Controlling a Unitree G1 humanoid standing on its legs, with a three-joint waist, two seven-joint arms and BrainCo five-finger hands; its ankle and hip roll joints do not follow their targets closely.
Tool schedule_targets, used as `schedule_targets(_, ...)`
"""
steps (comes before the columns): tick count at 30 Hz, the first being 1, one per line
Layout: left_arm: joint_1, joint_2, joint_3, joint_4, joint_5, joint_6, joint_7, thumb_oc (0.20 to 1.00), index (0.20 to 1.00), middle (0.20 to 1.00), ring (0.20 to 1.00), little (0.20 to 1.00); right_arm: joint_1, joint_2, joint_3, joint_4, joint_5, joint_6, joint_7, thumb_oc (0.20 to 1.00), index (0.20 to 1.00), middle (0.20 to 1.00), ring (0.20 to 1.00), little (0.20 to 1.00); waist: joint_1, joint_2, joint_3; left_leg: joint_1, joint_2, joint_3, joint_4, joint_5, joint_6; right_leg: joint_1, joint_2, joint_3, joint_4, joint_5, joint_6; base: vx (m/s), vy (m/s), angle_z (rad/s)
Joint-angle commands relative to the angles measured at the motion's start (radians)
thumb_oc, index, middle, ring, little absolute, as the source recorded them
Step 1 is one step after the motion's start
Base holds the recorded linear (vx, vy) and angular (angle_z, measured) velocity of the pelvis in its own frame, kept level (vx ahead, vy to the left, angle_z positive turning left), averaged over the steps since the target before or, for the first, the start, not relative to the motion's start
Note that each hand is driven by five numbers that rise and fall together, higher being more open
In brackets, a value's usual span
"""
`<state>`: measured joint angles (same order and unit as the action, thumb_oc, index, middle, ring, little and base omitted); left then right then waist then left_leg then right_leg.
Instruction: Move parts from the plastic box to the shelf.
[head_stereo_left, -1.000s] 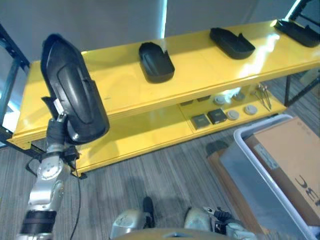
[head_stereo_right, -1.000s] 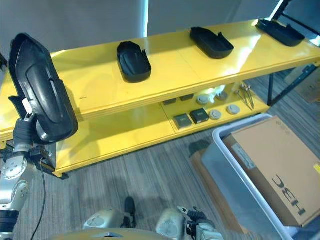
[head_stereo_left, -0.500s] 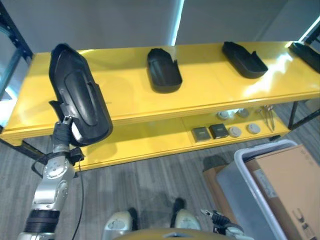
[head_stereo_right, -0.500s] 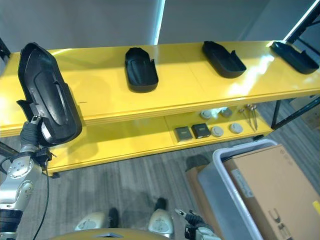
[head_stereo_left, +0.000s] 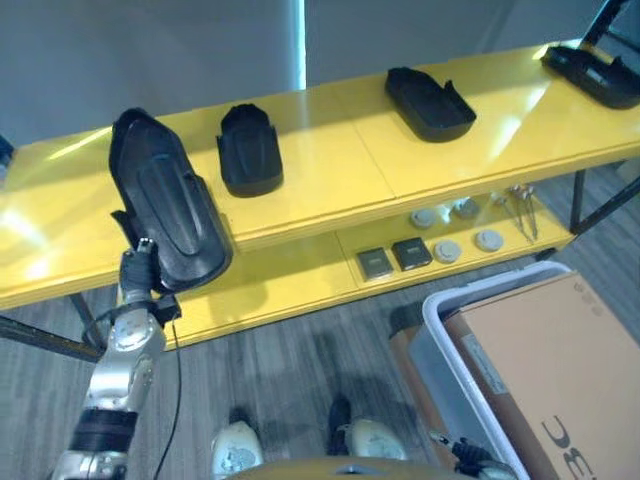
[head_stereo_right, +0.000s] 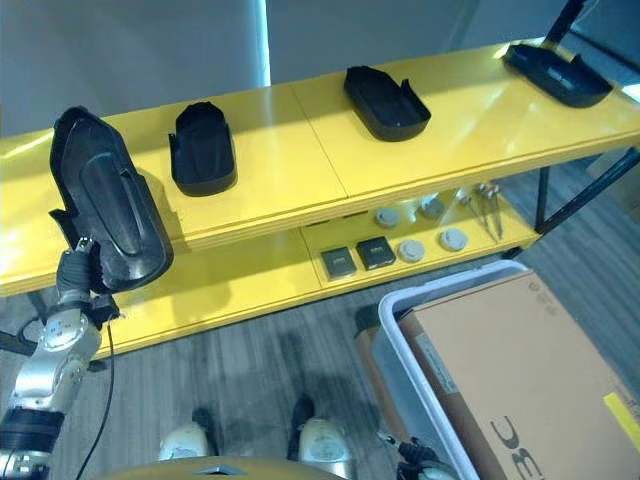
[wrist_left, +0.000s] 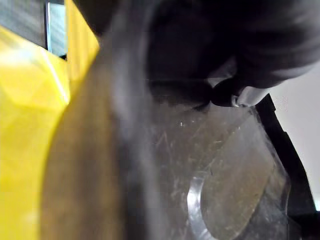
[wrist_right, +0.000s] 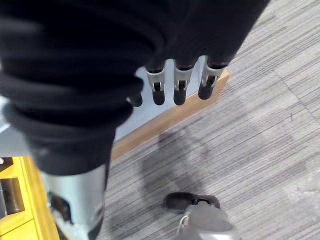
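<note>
Your left hand (head_stereo_left: 140, 268) grips a black part (head_stereo_left: 168, 217) by its lower end and holds it upright at the near left edge of the yellow shelf (head_stereo_left: 330, 160), apparently so it can tip forward onto the open top board. Three more parts already lie there in a row: one (head_stereo_left: 248, 150) just right of the held piece, another (head_stereo_left: 430, 103) mid-shelf, a third (head_stereo_left: 590, 73) far right. Your right hand (wrist_right: 175, 87) hangs over the floor, fingers straight and loose, holding nothing. The plastic box (head_stereo_left: 450, 340), near right, carries a cardboard carton (head_stereo_left: 545, 370).
</note>
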<state>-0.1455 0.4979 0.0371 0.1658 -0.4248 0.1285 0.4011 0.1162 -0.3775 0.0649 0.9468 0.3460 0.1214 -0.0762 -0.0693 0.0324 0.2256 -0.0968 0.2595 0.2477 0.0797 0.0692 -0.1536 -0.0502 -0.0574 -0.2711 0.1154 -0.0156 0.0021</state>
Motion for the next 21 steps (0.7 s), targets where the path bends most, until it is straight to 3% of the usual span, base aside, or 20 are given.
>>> schedule_targets(1,-0.062,0.128,0.084,0.013,0.074,-0.014,0.035,0.200,0.200,0.200,0.200,0.200,0.027,-0.025,-0.006,-0.047,-0.023,0.018,-0.024,1.000,1.000,1.000,1.000,1.000,-0.001,0.000,-0.018,0.017,-0.010,-0.009,0.005,0.069,0.038,0.026,-0.104,0.037,0.014,-0.007,0.099,0.04,0.185,-0.43)
schedule_targets(3,-0.101,0.170,0.080,0.096,0.121,-0.018,0.037,0.200,0.200,0.200,0.200,0.200,0.035,-0.033,-0.011,-0.049,-0.037,0.022,-0.009,1.000,1.000,1.000,1.000,1.000,-0.013,0.011,-0.019,0.042,-0.032,-0.015,-0.010,0.044,0.039,0.013,-0.116,0.048,0.024,0.000,0.114,0.04,0.210,-0.47)
schedule_targets(5,-0.180,0.244,0.070,0.229,0.091,-0.013,0.024,0.200,0.200,0.200,0.200,0.200,0.049,-0.039,-0.006,-0.040,-0.090,0.011,0.014,1.000,1.000,1.000,1.000,1.000,-0.041,0.025,-0.022,0.076,-0.056,0.005,-0.034,0.022,0.041,-0.004,-0.132,0.068,0.023,0.015,0.138,0.04,0.239,-0.18)
schedule_targets(8,-0.228,0.297,0.061,0.297,0.062,0.016,0.019,0.200,0.200,0.200,0.200,0.200,0.054,-0.045,0.001,-0.010,-0.125,-0.011,0.032,1.000,1.000,1.000,1.000,1.000,-0.055,0.031,-0.028,0.092,-0.075,0.013,-0.052,0.013,0.048,-0.004,-0.135,0.089,0.001,0.033,0.151,0.03,0.119,-0.04)
schedule_targets(14,-0.296,0.331,0.016,0.401,0.096,0.078,-0.037,0.200,0.200,0.200,0.200,0.200,0.045,-0.058,0.024,0.015,-0.159,-0.025,0.050,1.000,1.000,1.000,1.000,1.000,-0.060,0.022,-0.035,0.104,-0.090,0.025,-0.061,-0.001,0.061,0.016,-0.142,0.095,-0.041,0.052,0.163,0.04,0.062,-0.03)
schedule_targets(21,-0.388,0.371,-0.047,0.536,0.178,0.159,-0.115,0.200,0.200,0.200,0.200,0.200,0.029,-0.090,0.046,-0.030,-0.167,0.008,0.060,1.000,1.000,1.000,1.000,1.000,-0.063,0.014,-0.022,0.082,-0.089,0.040,-0.039,-0.013,0.070,0.009,-0.151,0.091,-0.035,0.049,0.172,0.02,0.069,0.01)
